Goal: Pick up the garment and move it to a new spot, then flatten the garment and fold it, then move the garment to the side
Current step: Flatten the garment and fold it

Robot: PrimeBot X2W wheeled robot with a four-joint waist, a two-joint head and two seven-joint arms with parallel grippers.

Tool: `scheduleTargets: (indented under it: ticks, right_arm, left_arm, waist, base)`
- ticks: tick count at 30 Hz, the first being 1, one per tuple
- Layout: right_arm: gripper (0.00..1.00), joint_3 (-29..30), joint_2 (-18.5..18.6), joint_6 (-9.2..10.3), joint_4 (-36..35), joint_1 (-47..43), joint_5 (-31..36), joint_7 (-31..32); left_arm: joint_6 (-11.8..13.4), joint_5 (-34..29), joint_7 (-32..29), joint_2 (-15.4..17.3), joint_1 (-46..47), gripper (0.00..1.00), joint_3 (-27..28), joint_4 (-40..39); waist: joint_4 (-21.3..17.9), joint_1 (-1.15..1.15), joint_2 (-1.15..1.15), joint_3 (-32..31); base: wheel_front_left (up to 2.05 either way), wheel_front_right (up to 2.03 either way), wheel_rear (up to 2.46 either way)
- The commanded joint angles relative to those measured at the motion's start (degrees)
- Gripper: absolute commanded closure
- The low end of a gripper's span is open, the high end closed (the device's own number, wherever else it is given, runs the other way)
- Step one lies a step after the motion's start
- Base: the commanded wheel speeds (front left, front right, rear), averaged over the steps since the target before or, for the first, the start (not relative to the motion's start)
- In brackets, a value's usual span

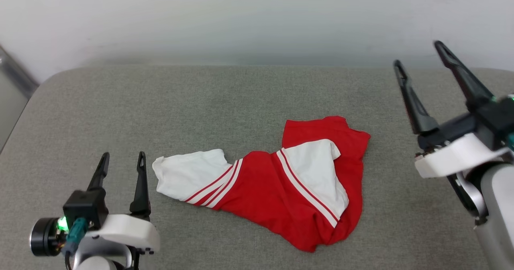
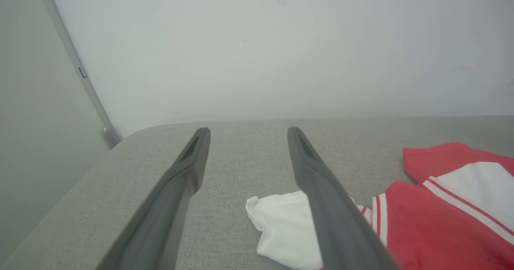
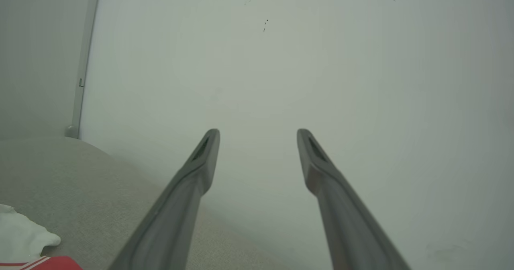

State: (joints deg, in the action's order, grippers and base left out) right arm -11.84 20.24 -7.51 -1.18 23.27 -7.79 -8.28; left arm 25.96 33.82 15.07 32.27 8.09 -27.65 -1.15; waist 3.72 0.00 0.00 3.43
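The garment lies crumpled on the grey cushion, red body with white sleeves and red-white stripe trim; no lettering shows. One white sleeve stretches left, close to my left gripper, which is open and empty just left of it. In the left wrist view the garment sits to the right of the open gripper. My right gripper is raised at the far right, open, well clear of the cloth. The right wrist view has its fingers spread toward the wall, and a bit of the garment at the lower left.
The grey fabric cushion spans the view, with a rounded far-left corner. A pale wall rises behind it. A metal strip runs down the wall at the left. Bare fabric lies on all sides of the garment.
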Motion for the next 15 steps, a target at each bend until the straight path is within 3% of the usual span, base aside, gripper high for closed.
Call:
scheduleTargets:
  ticks: [1, 8, 15]
  right_arm:
    - [0.0, -1.31, 0.66, 0.04, 0.33, 0.91, -0.82, 1.24]
    - [0.0, -16.91, 9.93, 0.04, 1.01, 11.43, -14.57, 22.24]
    - [0.0, -31.51, 16.16, 0.04, 1.85, 20.62, -29.5, 44.14]
  left_arm:
    - [-0.23, -0.76, 0.13, -0.59, -1.07, 0.0, 0.73, -0.38]
    - [-5.0, -8.53, 0.14, -7.5, -5.86, 0.0, 7.69, -0.7]
    - [-9.79, -13.58, 0.14, -13.08, -5.58, 0.0, 12.47, -0.14]
  waist:
    - [0.06, 0.0, 0.0, 0.22]
    - [1.04, 0.0, 0.0, 2.2]
    - [2.1, 0.0, 0.0, 5.63]
  base:
    - [0.0, 0.0, 0.0]
    - [0.0, 0.0, 0.0]
    - [0.0, 0.0, 0.0]
